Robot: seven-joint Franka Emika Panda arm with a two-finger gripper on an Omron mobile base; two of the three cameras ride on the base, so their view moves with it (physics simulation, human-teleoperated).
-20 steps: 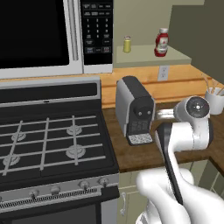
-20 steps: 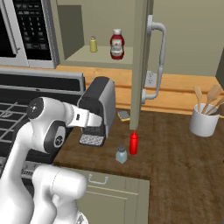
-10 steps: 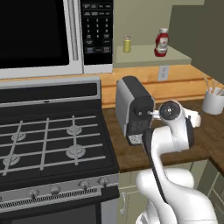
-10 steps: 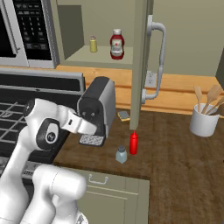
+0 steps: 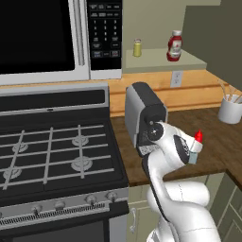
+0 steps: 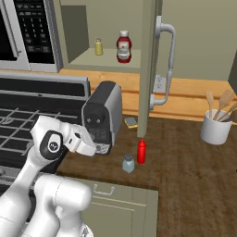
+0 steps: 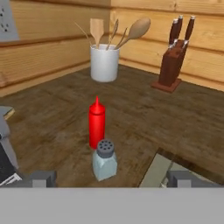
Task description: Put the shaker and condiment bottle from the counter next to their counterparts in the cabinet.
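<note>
The shaker (image 7: 104, 161), pale blue with a grey cap, stands on the brown counter (image 7: 144, 118) close in front of my gripper (image 7: 111, 179). The gripper is open with nothing between its fingers. Just behind the shaker is the slim red condiment bottle (image 7: 96, 123), upright. In the right base view the shaker (image 6: 128, 163) and the bottle (image 6: 141, 151) stand near the counter's front edge, right of my hand (image 6: 99, 147). In the left base view my arm hides most of both; the bottle's tip (image 5: 198, 137) shows. The counterparts, a yellow shaker (image 6: 98, 46) and a wide red bottle (image 6: 123, 46), stand on the cabinet shelf (image 6: 97, 59).
A dark coffee machine (image 6: 104, 115) stands right behind my hand. The cabinet's open door (image 6: 148, 69) hangs above the bottle. A white utensil holder (image 7: 104, 62) and a knife block (image 7: 173, 61) stand by the backsplash. The stove (image 5: 52, 151) lies to the left, under the microwave (image 5: 47, 38).
My arm has swung left and lower, bringing the hand in front of the coffee machine. The gripper stays open. The shaker and the bottle have not moved.
</note>
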